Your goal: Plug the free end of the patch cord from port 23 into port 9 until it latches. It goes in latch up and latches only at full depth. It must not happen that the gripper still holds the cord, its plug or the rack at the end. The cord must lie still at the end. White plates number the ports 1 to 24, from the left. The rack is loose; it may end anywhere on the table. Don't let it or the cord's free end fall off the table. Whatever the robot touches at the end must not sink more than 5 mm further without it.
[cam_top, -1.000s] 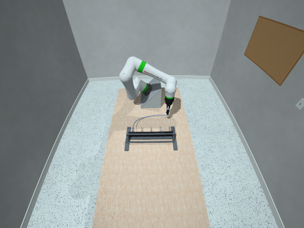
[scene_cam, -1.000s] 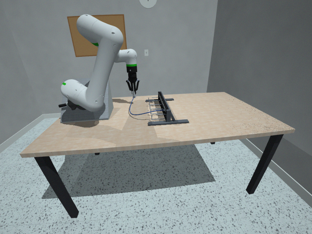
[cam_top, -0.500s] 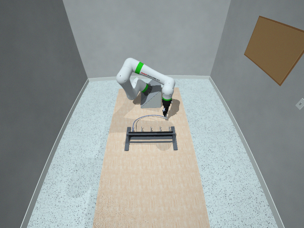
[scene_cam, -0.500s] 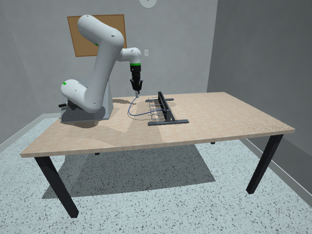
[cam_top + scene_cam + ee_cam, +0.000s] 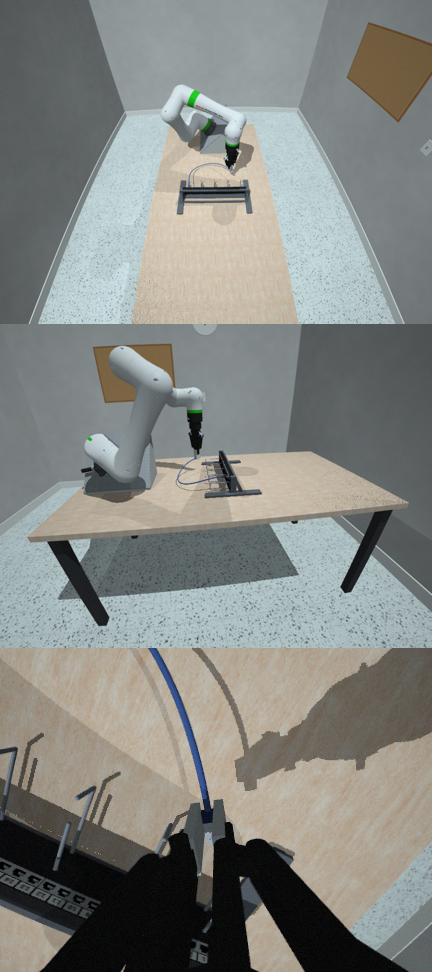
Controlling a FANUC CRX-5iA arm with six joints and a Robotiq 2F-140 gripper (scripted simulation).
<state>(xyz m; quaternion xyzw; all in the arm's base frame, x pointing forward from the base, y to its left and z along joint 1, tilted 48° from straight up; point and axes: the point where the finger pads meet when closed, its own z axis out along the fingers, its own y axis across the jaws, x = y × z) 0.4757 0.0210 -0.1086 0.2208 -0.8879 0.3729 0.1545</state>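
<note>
My gripper [image 5: 209,815] was pinched shut on the grey plug [image 5: 204,820] at the free end of the blue patch cord [image 5: 182,728], above the wooden table [image 5: 296,480]. Wrist view: cord ran from the plug toward 12 o'clock; patch panel rack [image 5: 30,868] sat at 8 o'clock, its row of ports [image 5: 47,890] showing open sockets, numbers too small to read. Top view: cord [image 5: 204,166] arched from the plug to the rack's [image 5: 213,190] 9 o'clock end, its other end plugged in there. Rack stood upright just at 6 o'clock of my gripper [image 5: 230,169].
</note>
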